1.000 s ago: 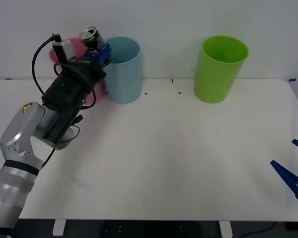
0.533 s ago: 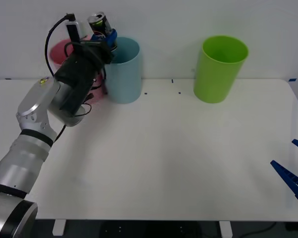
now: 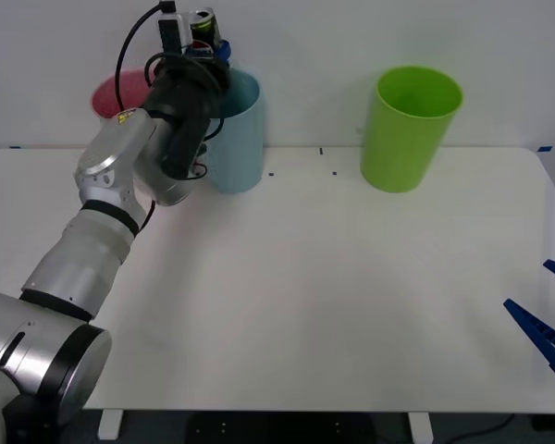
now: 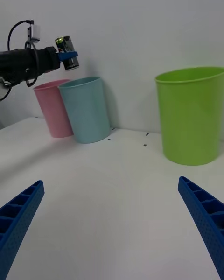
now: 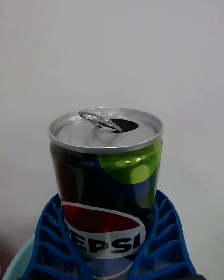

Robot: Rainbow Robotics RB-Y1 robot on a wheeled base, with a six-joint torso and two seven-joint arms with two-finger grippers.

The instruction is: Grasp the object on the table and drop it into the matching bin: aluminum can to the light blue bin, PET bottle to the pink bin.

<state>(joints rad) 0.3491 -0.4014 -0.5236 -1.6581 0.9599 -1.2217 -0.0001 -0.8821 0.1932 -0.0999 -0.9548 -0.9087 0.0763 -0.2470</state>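
My left gripper [image 3: 207, 39] is shut on the aluminum can [image 3: 202, 19], a dark Pepsi can with a silver pull-tab top, held upright in the air. It hangs above the light blue bin [image 3: 233, 134], over the part of the rim nearest the pink bin [image 3: 114, 93]. In the left wrist view the blue fingers [image 5: 50, 235] clasp the can [image 5: 107, 182] on both sides. The right wrist view shows the can [image 4: 68, 51] well above the light blue bin [image 4: 88, 112] and the pink bin [image 4: 50, 108]. My right gripper [image 3: 544, 322] waits open at the table's [image 3: 305, 296] right front edge.
A green bin [image 3: 410, 129] stands at the back right of the table, also in the right wrist view as the green bin [image 4: 190, 116]. All three bins line the far edge against a white wall. Small dark marks dot the tabletop between the bins.
My left arm has carried the can to the right, from above the pink bin to above the light blue bin's rim. The right arm has stayed still.
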